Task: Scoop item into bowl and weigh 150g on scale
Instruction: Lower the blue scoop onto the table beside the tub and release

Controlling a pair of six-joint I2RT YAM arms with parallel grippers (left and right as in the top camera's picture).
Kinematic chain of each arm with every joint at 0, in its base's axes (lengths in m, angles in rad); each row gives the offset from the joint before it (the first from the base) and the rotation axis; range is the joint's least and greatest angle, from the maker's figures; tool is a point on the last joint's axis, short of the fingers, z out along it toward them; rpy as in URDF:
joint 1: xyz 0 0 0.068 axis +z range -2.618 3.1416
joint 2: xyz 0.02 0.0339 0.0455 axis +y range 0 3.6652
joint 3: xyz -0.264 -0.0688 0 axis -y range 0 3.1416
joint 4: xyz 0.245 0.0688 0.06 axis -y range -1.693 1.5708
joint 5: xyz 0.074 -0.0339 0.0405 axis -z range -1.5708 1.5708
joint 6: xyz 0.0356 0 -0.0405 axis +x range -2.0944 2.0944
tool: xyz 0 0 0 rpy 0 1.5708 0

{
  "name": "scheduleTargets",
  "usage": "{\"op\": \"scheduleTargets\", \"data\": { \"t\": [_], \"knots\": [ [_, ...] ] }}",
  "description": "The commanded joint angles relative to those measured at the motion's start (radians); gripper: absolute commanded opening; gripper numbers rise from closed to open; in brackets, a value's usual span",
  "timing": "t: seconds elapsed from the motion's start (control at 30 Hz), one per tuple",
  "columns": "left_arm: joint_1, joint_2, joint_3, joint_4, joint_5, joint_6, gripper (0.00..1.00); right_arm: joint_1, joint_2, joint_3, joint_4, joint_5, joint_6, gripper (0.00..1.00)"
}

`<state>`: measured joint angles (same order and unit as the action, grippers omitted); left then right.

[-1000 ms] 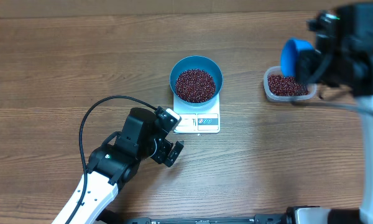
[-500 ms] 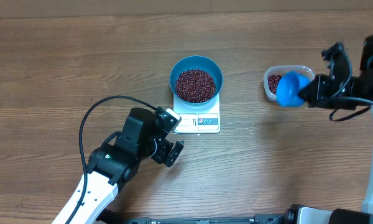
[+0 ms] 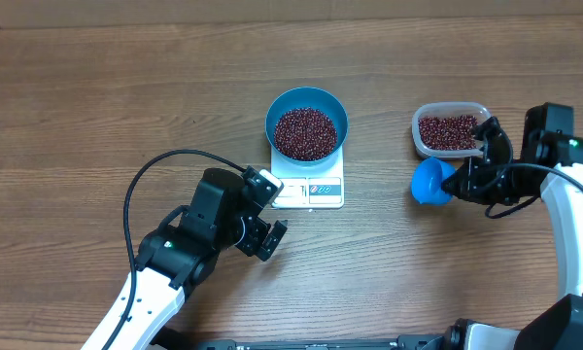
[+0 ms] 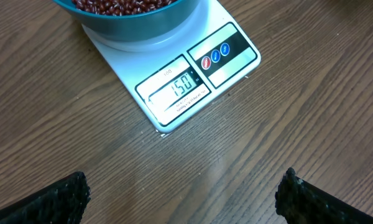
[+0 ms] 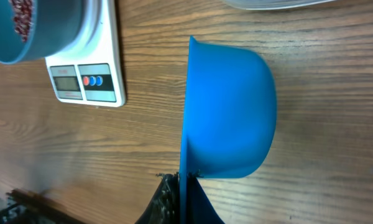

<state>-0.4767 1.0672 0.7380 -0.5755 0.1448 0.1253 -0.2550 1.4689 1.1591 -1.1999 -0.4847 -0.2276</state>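
The blue bowl stands on the white scale, filled with dark red beans. In the left wrist view the scale's display reads 150, with the bowl just behind it. My left gripper stands open, low over the bare table in front of the scale, nothing between its fingers. My right gripper is shut on the handle of a small blue scoop. The scoop is turned on its side above the table, and no beans show in it.
A clear plastic tub holding more beans sits at the right, just behind the scoop. A black cable loops from the left arm over the table at the left. The right wrist view catches the scale and bowl at its upper left.
My right arm has swung the scoop from above the tub to a lower place above the table in front of it. The left arm, bowl and scale have not moved.
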Motion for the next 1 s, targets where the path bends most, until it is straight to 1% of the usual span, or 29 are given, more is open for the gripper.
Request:
{"op": "scheduleTargets", "data": {
  "t": [0.0,0.27,0.43,0.57,0.77,0.9,0.97],
  "knots": [
    [-0.002,0.005,-0.003,0.003,-0.007,-0.017,0.99,-0.004,0.003,-0.040,0.050,-0.043,0.012,0.04],
    [-0.002,0.005,-0.003,0.003,-0.007,-0.017,0.99,-0.004,0.079,-0.073,0.065,-0.054,0.018,0.04],
    [-0.002,0.005,-0.003,0.003,-0.007,-0.017,1.00,-0.004,0.086,-0.122,0.077,-0.060,0.018,0.04],
    [-0.002,0.005,-0.003,0.003,-0.007,-0.017,1.00,-0.005,0.086,-0.125,0.084,-0.057,0.018,0.05],
    [-0.002,0.005,-0.003,0.003,-0.006,-0.017,1.00,-0.005,0.086,-0.125,0.090,-0.052,0.024,0.29],
    [-0.002,0.005,-0.003,0.003,-0.007,-0.017,0.99,-0.005,0.086,-0.125,0.096,-0.004,0.072,0.33],
    [-0.002,0.005,-0.003,0.003,-0.007,-0.017,1.00,-0.005,0.086,-0.125,0.097,0.004,0.074,0.34]
  ]
}}
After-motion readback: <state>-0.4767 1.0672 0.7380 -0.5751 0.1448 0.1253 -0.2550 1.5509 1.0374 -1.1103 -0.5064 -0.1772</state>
